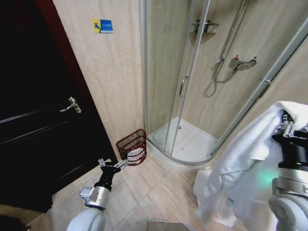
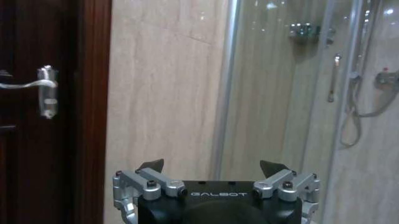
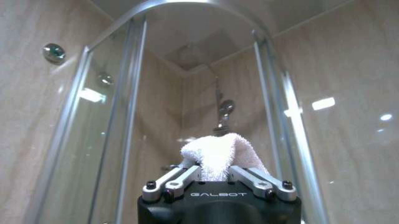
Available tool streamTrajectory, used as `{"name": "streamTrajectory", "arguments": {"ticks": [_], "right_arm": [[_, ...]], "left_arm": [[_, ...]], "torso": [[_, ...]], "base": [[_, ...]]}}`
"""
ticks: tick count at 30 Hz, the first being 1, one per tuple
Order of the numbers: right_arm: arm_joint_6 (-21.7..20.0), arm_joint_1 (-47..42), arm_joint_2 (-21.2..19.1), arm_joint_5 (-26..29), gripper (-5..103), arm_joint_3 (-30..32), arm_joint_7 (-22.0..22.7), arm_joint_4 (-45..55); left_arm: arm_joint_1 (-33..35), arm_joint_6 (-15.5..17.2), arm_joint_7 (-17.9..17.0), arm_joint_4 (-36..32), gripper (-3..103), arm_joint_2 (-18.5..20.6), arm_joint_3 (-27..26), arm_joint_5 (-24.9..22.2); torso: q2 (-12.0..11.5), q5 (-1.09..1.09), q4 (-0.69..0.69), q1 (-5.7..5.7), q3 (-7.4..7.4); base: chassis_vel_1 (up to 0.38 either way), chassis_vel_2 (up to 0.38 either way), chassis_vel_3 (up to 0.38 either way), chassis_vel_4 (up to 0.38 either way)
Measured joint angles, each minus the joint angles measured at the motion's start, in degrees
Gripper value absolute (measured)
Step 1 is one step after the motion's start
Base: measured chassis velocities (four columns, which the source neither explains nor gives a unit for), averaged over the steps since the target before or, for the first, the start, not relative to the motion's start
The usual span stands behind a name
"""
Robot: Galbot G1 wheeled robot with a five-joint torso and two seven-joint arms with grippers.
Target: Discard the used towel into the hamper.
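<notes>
A: Where is the round reddish-brown slatted hamper [image 1: 133, 147]?
B: On the beige tiled floor [image 1: 154, 187], against the wall by the glass shower enclosure's [image 1: 166, 72] corner; something pale lies inside it.
A: And the white terry towel [image 1: 240, 159]?
B: Clenched in the right gripper [image 3: 215, 173], hanging off it.
A: The left gripper [image 1: 115, 165]?
B: Released, fingers spread, just beside the hamper.

Hamper [image 1: 133, 147] on tiled floor [image 1: 159, 190]
</notes>
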Motion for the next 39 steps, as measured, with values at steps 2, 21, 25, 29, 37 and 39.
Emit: {"name": "streamTrajectory", "arguments": {"ticks": [2,21,25,29,37,39], "right_arm": [[0.0,0.1,-0.1,0.0,6,-0.3,0.0,0.0],[0.1,0.3,-2.1,1.6,6,0.5,-0.7,0.0],[0.1,0.9,-3.8,3.2,6,1.2,-1.9,0.0],[0.3,1.5,-4.7,3.9,6,1.4,-2.3,0.0],[1.6,2.4,-6.0,5.4,6,2.4,-3.4,0.0],[1.9,2.7,-6.5,5.8,6,2.5,-3.5,0.0]], "left_arm": [[0.0,0.0,0.0,0.0,100,0.0,0.0,0.0],[0.0,0.0,0.0,0.0,100,0.0,0.0,0.0],[0.0,0.0,0.0,0.0,100,0.0,0.0,0.0],[0.0,0.0,0.0,0.0,100,0.0,0.0,0.0],[0.0,0.0,0.0,0.0,100,0.0,0.0,0.0],[0.0,0.0,0.0,0.0,100,0.0,0.0,0.0]], "torso": [[0.0,0.00,-0.01,-0.01,-0.01],[0.0,-0.02,-0.01,-0.09,-0.05],[0.0,-0.02,-0.02,-0.08,-0.05],[0.0,-0.01,-0.02,-0.08,-0.05],[0.0,-0.01,0.00,-0.09,-0.06],[0.0,-0.01,0.00,-0.09,-0.06]], "base": [[0.023,0.090,0.083,0.031],[0.098,0.080,0.092,0.098],[0.126,0.123,0.137,0.101],[0.116,0.099,0.118,0.119],[0.131,0.122,0.127,0.127],[0.099,0.082,0.077,0.084]]}}
